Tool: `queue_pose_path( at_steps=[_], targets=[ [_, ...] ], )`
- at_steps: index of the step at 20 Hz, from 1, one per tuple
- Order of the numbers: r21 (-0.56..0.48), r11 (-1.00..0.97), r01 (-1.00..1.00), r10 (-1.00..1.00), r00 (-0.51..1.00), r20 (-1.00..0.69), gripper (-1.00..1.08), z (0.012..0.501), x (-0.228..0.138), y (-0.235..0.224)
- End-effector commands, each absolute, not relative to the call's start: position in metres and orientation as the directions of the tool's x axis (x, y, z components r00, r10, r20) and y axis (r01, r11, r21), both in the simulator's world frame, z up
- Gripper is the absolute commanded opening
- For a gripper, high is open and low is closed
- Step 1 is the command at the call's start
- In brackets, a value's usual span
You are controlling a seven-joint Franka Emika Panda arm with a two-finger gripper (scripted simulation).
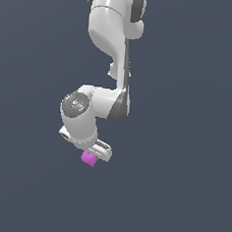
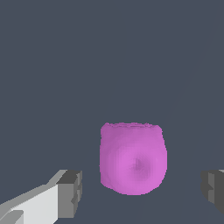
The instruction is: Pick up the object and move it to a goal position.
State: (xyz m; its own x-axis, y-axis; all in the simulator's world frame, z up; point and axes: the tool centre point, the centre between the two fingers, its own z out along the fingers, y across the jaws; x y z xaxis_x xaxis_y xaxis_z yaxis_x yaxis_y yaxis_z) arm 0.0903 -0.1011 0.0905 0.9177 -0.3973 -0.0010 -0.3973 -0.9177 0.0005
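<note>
The object is a small magenta lumpy block (image 1: 88,158), seen just under the white arm's hand in the exterior view. In the wrist view the block (image 2: 132,158) sits between my two grey fingertips (image 2: 70,194), with a clear gap on each side. My gripper (image 2: 142,192) is open and holds nothing. In the exterior view the gripper (image 1: 96,156) is right above the block, and the fingers are mostly hidden by the hand. Whether the fingertips reach down to the block's level I cannot tell.
The white arm (image 1: 111,48) comes down from the top of the exterior view. The surface around the block is a plain dark grey-blue floor (image 1: 181,192). No goal marker shows in either view.
</note>
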Motion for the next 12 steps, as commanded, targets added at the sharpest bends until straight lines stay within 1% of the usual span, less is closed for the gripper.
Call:
queue_pose_path(
  at_steps=[1,5,12],
  targets=[
    [0.000,-0.918,-0.397,-0.397,0.918,-0.001,1.00,0.090,0.090,-0.101],
    [0.000,-0.918,-0.398,-0.398,0.918,-0.001,1.00,0.080,0.090,-0.101],
    [0.000,-0.917,-0.400,-0.400,0.917,0.000,1.00,0.044,0.090,-0.101]
  ],
)
